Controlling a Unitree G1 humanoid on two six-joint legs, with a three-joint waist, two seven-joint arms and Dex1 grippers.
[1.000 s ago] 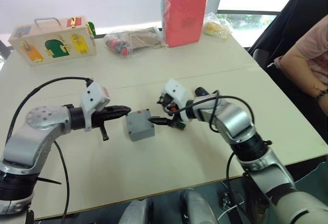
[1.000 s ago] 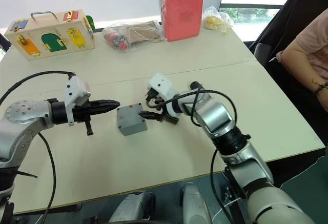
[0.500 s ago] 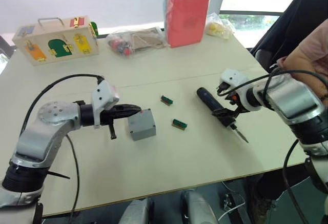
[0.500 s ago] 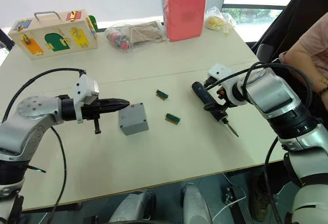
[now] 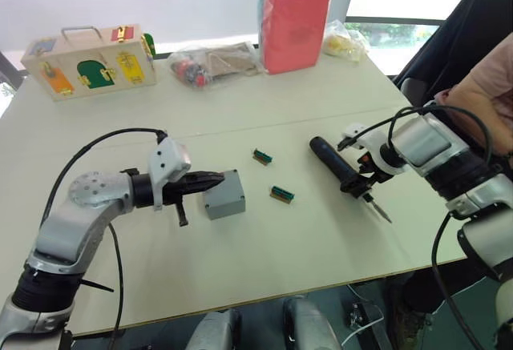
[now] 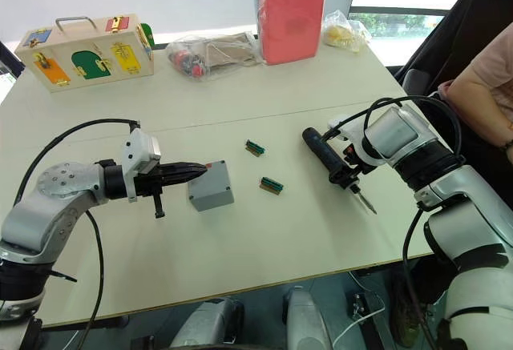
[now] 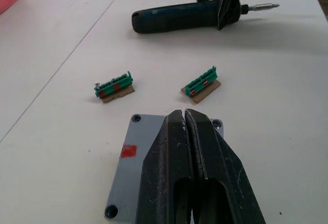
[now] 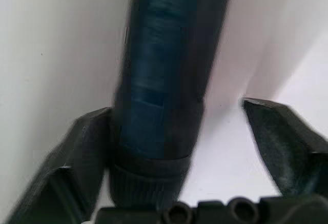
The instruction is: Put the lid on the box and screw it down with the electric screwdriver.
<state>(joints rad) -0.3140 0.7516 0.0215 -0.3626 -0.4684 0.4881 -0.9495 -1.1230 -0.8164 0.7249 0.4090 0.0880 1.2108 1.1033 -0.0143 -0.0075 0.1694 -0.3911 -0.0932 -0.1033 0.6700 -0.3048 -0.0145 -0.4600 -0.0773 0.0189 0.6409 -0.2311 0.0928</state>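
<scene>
On the pale worktop (image 5: 264, 246), the left pincer (image 7: 184, 119), fingers pressed together, hovers over the small grey plastic box (image 5: 224, 195) with its lid on. The right pincer (image 6: 346, 175), fingers spread, straddles the slim black pen-shaped electric screwdriver (image 5: 340, 170), which lies flat beside two small green connector blocks (image 7: 114, 85).

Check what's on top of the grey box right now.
The lid sits on the box, and the shut left pincer hovers over it. The box's inside is covered.

Right hand (image 8: 179, 147) left the box (image 5: 224, 194), now straddling the electric screwdriver (image 5: 337, 165).
</scene>
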